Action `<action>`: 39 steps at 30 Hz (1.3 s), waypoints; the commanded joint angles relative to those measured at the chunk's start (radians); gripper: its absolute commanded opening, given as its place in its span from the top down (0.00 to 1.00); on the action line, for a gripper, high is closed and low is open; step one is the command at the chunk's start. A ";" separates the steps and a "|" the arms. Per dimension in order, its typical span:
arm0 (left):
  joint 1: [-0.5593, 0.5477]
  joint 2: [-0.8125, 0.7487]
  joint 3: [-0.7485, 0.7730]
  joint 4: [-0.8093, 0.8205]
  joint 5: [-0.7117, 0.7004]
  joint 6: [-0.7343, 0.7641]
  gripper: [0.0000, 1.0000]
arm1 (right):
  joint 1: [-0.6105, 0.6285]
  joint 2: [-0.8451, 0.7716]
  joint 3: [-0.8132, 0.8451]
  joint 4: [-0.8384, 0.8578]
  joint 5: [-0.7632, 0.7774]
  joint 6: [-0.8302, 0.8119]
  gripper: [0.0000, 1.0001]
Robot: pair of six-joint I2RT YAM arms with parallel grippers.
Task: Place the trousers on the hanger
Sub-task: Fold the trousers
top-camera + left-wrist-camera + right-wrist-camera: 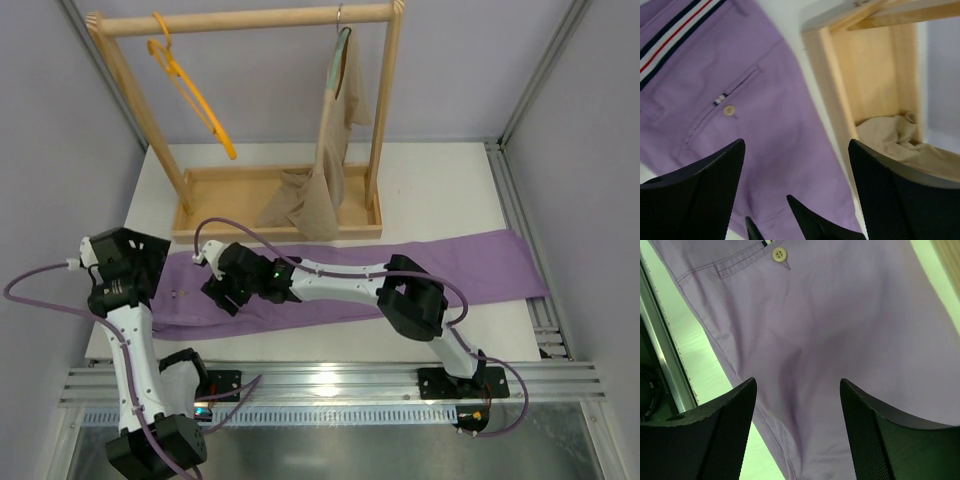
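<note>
The lilac trousers [420, 270] lie flat across the table, waistband to the left, legs reaching the right edge. Their back pocket with a pale button [729, 109] and the striped waistband [670, 37] show in the left wrist view; the same fabric [840, 315] fills the right wrist view. The orange hanger [190, 90] hangs from the left part of the wooden rack's rail. My left gripper [160, 262] stands open well above the waistband end. Over the seat area my right gripper [222, 290] is also open, nothing between its fingers [730, 430].
The wooden rack [250, 20] stands at the back on a tray base [225, 190]. A beige garment [325, 170] hangs from a grey-green hanger on the right of the rail and pools in the tray. Metal rails [330, 385] run along the near edge.
</note>
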 commanded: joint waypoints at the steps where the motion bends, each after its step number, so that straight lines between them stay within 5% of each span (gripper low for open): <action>1: 0.002 0.007 -0.045 -0.098 -0.171 -0.101 0.17 | -0.009 -0.036 -0.067 0.090 -0.074 0.075 0.31; 7: 0.051 0.096 -0.007 -0.297 -0.434 -0.209 0.23 | -0.013 -0.087 -0.204 0.126 -0.098 0.093 0.32; 11: 0.181 0.095 -0.059 -0.270 -0.372 -0.202 0.16 | -0.019 -0.130 -0.300 0.161 -0.097 0.094 0.33; 14: 0.252 0.040 -0.122 -0.200 -0.303 -0.156 0.00 | -0.031 -0.147 -0.327 0.172 -0.104 0.099 0.33; 25: 0.353 0.025 -0.315 0.030 -0.235 -0.076 0.01 | -0.048 -0.167 -0.324 0.176 -0.106 0.108 0.32; 31: 0.405 0.113 -0.349 0.181 -0.116 -0.030 0.19 | -0.054 -0.187 -0.348 0.187 -0.103 0.114 0.33; 37: 0.410 0.119 -0.390 0.290 -0.037 0.010 0.53 | -0.071 -0.200 -0.376 0.199 -0.105 0.119 0.33; 39: 0.413 0.102 -0.389 0.298 -0.030 0.022 0.72 | -0.074 -0.202 -0.382 0.204 -0.109 0.122 0.33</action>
